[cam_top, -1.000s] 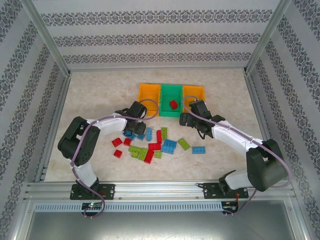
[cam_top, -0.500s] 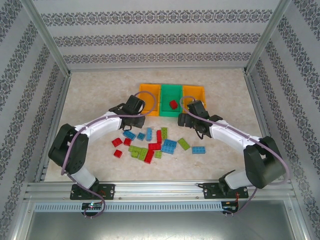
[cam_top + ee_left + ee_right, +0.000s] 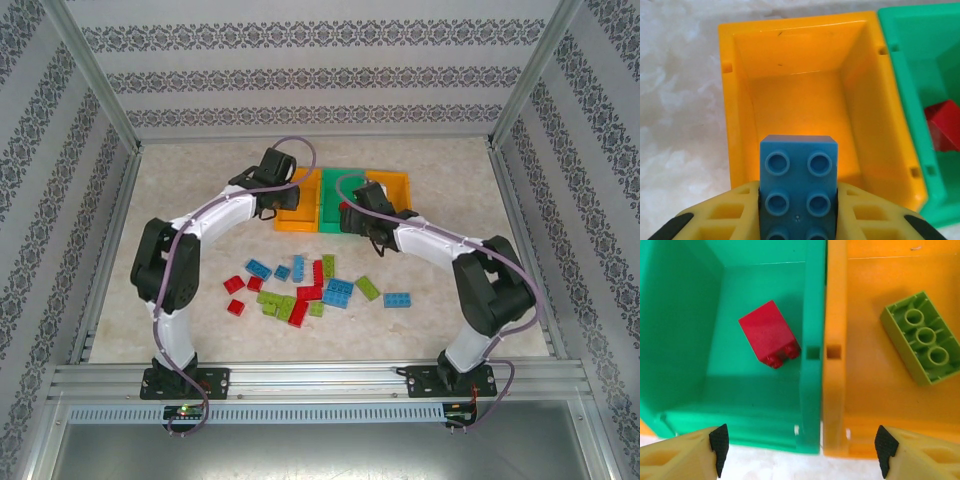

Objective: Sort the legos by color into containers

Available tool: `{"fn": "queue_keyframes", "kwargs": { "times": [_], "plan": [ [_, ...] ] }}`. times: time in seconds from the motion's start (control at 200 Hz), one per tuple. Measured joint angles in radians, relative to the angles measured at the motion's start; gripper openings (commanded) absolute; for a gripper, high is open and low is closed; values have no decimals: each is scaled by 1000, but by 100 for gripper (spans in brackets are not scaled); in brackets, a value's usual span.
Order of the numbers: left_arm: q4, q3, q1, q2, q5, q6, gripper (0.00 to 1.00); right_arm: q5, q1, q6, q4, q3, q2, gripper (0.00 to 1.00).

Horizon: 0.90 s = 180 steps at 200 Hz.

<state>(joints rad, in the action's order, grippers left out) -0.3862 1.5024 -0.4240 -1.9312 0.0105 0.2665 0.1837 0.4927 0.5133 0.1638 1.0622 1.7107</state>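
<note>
Seen from above, the left gripper [image 3: 274, 200] covers the left side of the left orange plastic bin [image 3: 300, 215], and the right gripper [image 3: 360, 225] hides the near end of the green plastic bin [image 3: 335, 185]. In the left wrist view, the light blue studded brick [image 3: 799, 175] runs off the near edge between yellow fingers [image 3: 715, 215], so I cannot tell its length. The red brick [image 3: 945, 125] is clipped at the right edge. In the right wrist view, the right orange plastic bin [image 3: 865, 390] is cut off at the right edge.

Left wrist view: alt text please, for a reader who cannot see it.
The left pincer grips a light blue studded plastic brick over the near edge of an orange plastic bin. To the right stands a green plastic bin holding a red brick.
</note>
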Motion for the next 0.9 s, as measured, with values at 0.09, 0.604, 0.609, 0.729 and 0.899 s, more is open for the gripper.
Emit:
{"fn": "queue_keyframes", "kwargs": {
  "times": [0.09, 0.604, 0.609, 0.729, 0.899],
  "plan": [
    [-13, 37, 1, -47, -4, 8, 52, 3, -7, -1, -5, 32, 46, 61],
    [-16, -116, 1, 123, -34, 53, 78, 14, -37, -76, 9, 113, 151, 19],
    [-15, -121, 1, 129, -34, 53, 78, 14, -37, -78, 9, 113, 151, 19],
    [-9, -193, 1, 235, -31, 61, 82, 15, -34, -85, 0, 106, 149, 19],
    [-11, -314, 1, 358, -15, 84, 84, 11, -21, -87, -13, 71, 124, 19]
  ]
}}
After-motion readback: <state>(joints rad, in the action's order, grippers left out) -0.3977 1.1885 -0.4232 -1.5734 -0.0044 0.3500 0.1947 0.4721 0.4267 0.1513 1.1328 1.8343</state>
